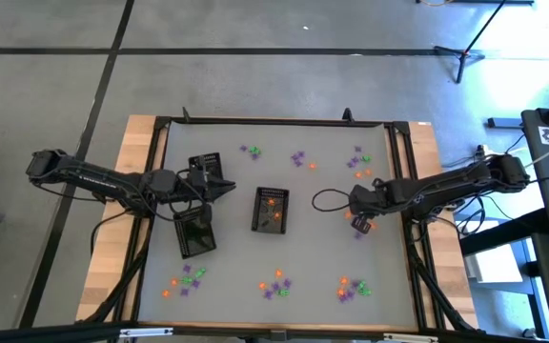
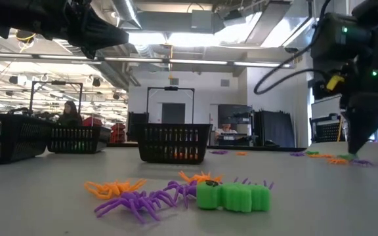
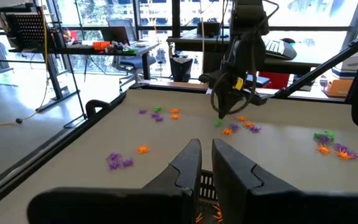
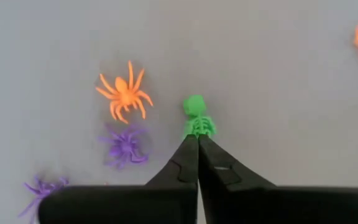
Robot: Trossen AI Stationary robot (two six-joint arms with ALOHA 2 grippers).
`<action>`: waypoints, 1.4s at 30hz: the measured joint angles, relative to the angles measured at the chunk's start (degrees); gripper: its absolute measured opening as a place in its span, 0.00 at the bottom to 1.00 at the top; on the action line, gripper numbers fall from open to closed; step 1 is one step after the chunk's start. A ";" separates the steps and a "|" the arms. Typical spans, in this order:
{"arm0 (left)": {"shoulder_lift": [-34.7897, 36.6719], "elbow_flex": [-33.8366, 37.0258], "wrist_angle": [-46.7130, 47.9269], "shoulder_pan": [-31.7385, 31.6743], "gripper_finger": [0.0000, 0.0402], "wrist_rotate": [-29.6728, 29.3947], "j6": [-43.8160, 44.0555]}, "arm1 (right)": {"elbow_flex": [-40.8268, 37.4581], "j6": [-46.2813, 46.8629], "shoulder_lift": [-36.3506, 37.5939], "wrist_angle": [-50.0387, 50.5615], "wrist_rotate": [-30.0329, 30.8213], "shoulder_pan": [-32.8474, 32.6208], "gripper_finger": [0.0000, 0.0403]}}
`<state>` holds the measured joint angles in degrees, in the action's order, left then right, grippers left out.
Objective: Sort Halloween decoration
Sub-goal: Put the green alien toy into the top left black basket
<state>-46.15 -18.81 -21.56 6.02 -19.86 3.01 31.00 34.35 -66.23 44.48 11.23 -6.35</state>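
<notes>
Your grey table (image 1: 227,267) carries three black trays (image 1: 271,210), no readable writing on any. Left gripper (image 1: 229,188) hangs pressed together between two trays; right gripper (image 4: 197,138) is shut at a green skeleton (image 4: 196,118) beside an orange spider (image 4: 123,93) and purple spider (image 4: 124,147), table's right side

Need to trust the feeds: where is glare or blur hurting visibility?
Low view: bright ceiling lights, green trinket up close looks soft. Left wrist view: windows blown out. Right wrist view: even light, green skeleton clear at the right tool.
</notes>
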 joint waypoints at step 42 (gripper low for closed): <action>-0.02 0.00 0.04 0.00 0.08 -0.35 -0.02 | -9.79 9.24 1.61 -11.90 -0.25 -0.04 0.08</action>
<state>-46.17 -18.81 -21.52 6.02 -20.21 2.98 21.21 43.59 -64.62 32.58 10.99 -6.39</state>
